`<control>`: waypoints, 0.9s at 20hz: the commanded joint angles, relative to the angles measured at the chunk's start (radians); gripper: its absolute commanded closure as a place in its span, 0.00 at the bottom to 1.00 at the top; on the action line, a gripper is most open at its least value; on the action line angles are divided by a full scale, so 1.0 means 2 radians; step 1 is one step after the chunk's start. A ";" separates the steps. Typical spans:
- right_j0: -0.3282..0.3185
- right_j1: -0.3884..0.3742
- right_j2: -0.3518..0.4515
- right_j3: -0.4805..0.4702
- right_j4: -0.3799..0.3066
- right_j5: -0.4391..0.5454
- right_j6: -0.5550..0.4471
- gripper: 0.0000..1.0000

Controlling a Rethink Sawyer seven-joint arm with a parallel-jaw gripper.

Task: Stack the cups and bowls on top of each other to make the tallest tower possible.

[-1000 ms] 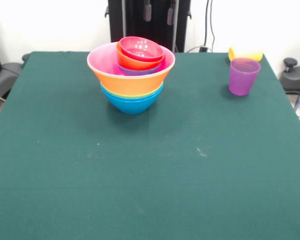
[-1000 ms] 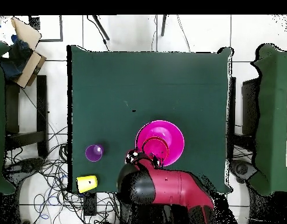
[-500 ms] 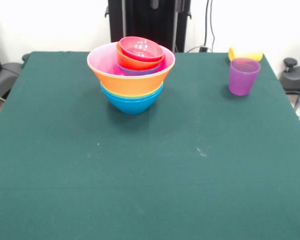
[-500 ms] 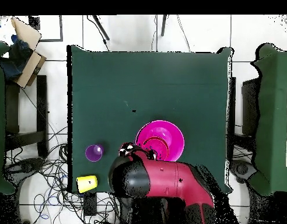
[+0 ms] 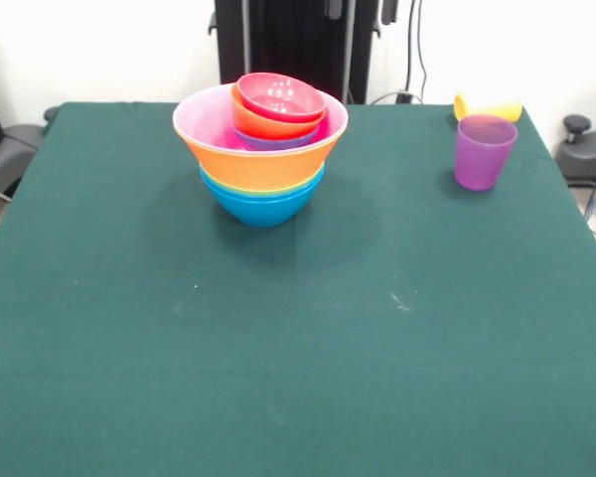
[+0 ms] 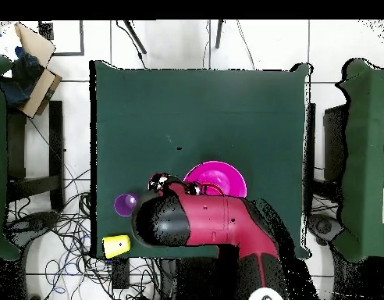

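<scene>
Tower of glossy round nested bowls, blue base, wide orange and pink above, small crimson topmost, stands toward the far side of the green cloth table; translucent purple cup upright, yellow cup tipped behind it; gripper opening cannot be told under the red arm.

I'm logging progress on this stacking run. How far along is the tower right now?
Done: the bowls sit nested in one tower, blue at the base, the crimson bowl on top. In hand: nothing that shows; the arm hangs over the table's edge between tower and cups, its gripper hidden. Left: the purple cup stands upright and the yellow cup lies on its side, both off the tower.
</scene>
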 commanded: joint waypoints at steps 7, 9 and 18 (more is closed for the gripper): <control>0.068 0.040 0.002 -0.029 0.001 0.053 0.059 0.00; 0.080 0.045 -0.004 -0.031 0.001 0.051 0.069 0.00; 0.128 0.075 -0.037 -0.050 0.005 0.032 0.103 0.00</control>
